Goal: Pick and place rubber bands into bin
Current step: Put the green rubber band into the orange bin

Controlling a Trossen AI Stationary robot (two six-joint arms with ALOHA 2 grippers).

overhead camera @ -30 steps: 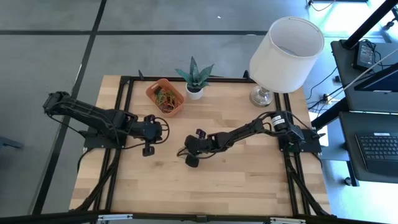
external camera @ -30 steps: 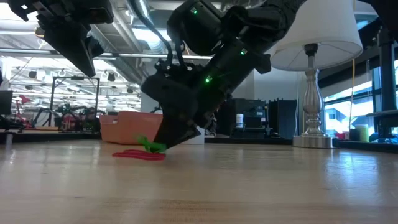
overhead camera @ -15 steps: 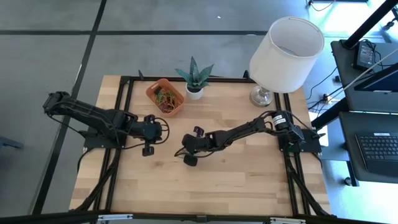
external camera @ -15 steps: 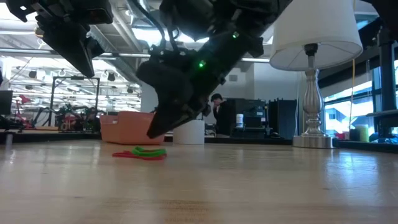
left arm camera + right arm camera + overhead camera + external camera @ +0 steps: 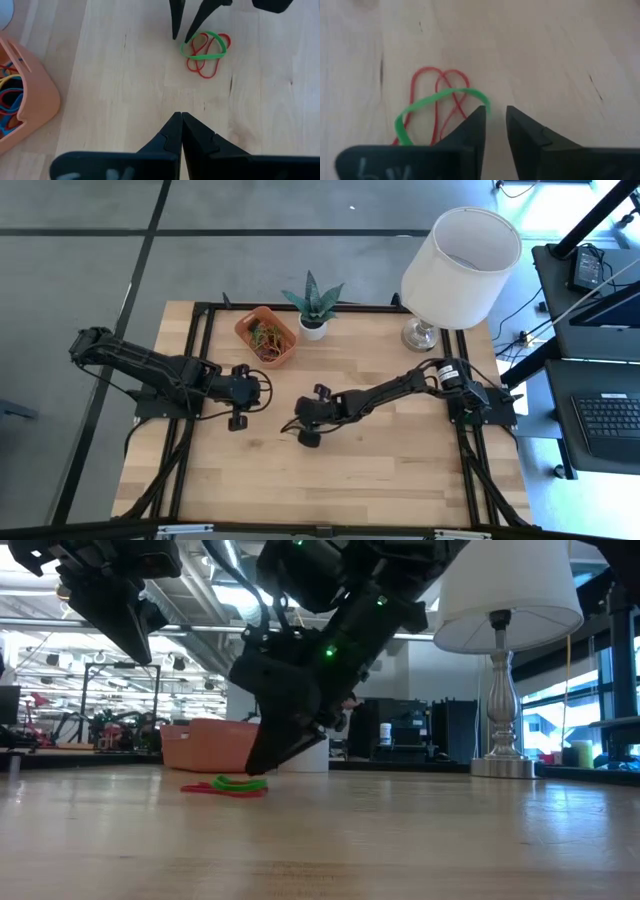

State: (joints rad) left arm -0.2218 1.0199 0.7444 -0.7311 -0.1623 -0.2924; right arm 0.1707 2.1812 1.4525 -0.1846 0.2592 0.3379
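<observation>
A green rubber band (image 5: 420, 107) lies across a red one (image 5: 427, 82) on the bare wood mid-table; both also show in the left wrist view (green band (image 5: 202, 46)) and the low view (bands (image 5: 228, 786)). My right gripper (image 5: 496, 109) slants down beside them, slightly open, its tips just off the green band's end. The orange bin (image 5: 243, 328) at the far left holds more rubber bands (image 5: 268, 340). My left gripper (image 5: 179, 117) hangs shut above the table, between bin and bands. My right gripper comes at the bands slanting down from the table's right. One fingertip (image 5: 479, 112) stands at the green band's end (image 5: 485, 102). Whether it touches the band I cannot tell. Nothing is between the fingers.
A small plant in a white pot (image 5: 313, 305) stands right of the bin. A lamp with a white shade (image 5: 455, 260) stands at the far right. Bare wood stretches along the near half of the table.
My right gripper lifted a little off the bands, then came partway back down beside them. The green band, whose edge stood raised at the fingertips a second ago, now lies flat on the red one.
</observation>
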